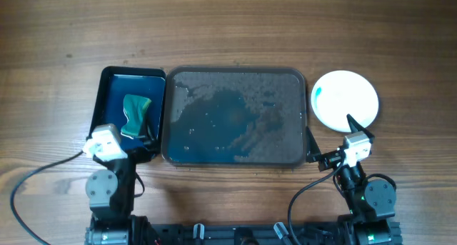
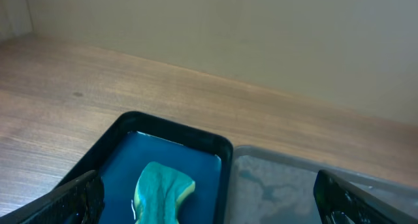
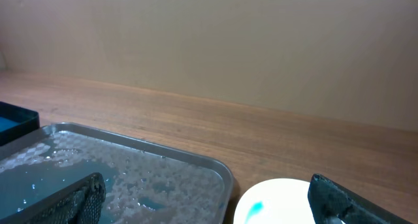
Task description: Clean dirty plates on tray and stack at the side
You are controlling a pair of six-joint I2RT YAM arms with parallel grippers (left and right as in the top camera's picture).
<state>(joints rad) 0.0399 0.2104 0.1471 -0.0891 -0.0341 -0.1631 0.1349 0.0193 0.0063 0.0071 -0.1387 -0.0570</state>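
The grey tray (image 1: 235, 69) holds no plate, only a film of bluish water (image 1: 228, 120). The plates (image 1: 350, 102) lie on the desk (image 1: 228, 23) at 3 o'clock of the tray, just beside its rim. From above they read as 1 white disc, so I cannot tell how many are stacked there. The top face is white apart from a teal smear (image 1: 318, 93) near its 9 o'clock edge.

At 9 o'clock of the tray, touching it or nearly so, is the small tray (image 1: 100, 102) of blue liquid with the green sponge (image 1: 134, 113) lying in it. The left end effector (image 2: 208, 196) hangs over the 6 o'clock end of the small tray with its fingers spread wide and nothing between them. The right end effector (image 3: 209, 194) is also spread and empty, near the 6 o'clock side of the plates.

Stacking looks done or nearly so, and the smear is the likely remaining work. To do it well:
- Pinch the sponge across its narrow middle, and lift it slowly so it sheds liquid over the small tray rather than the desk.
- Steady the plate rim at 6 o'clock with the right end effector so the stack does not slide.
- Wipe from 9 o'clock toward the centre with light pressure.
- Check the face is white before letting go.
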